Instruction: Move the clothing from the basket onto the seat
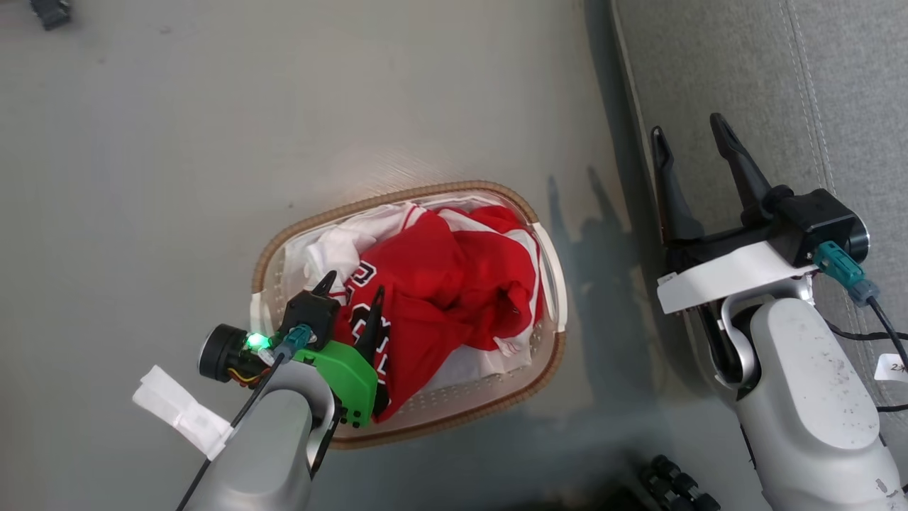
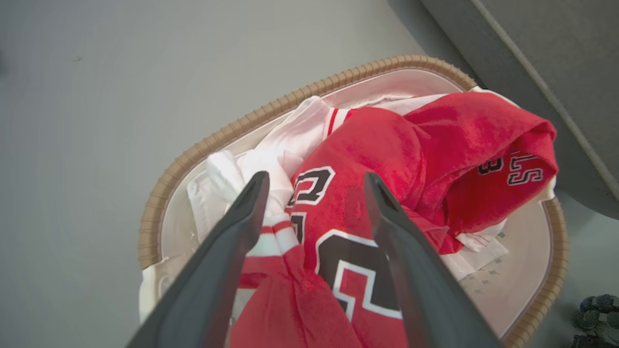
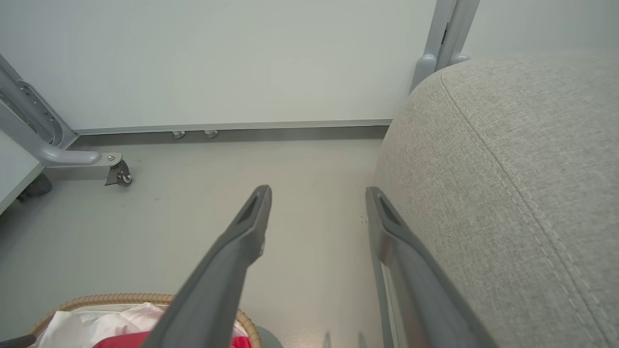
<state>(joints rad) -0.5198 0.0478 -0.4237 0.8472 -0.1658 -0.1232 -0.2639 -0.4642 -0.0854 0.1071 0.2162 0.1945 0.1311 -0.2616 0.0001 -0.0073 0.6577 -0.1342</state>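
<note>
In the head view you are looking down at the red sports clothing with white trim (image 1: 440,284). It is lying bunched inside the oval white perforated plastic basket with a brown woven-look rim (image 1: 397,197), which is sitting on the pale grey floor (image 1: 213,106) just beside the large rounded grey fabric seat (image 1: 745,71). Your left gripper (image 1: 353,282) is hanging over the robot-side end of the pile, its two dark fingers spread wide and gripping nothing. The left wrist view is giving you a closer look than the head view at the jersey's black, white-edged number lying between those fingers. Your right gripper (image 1: 687,126) is also standing wide and empty at the seat's edge. Its wrist view is showing you the white wall (image 3: 217,58) and a grey metal leg with a caster (image 3: 118,174) beyond.
</note>
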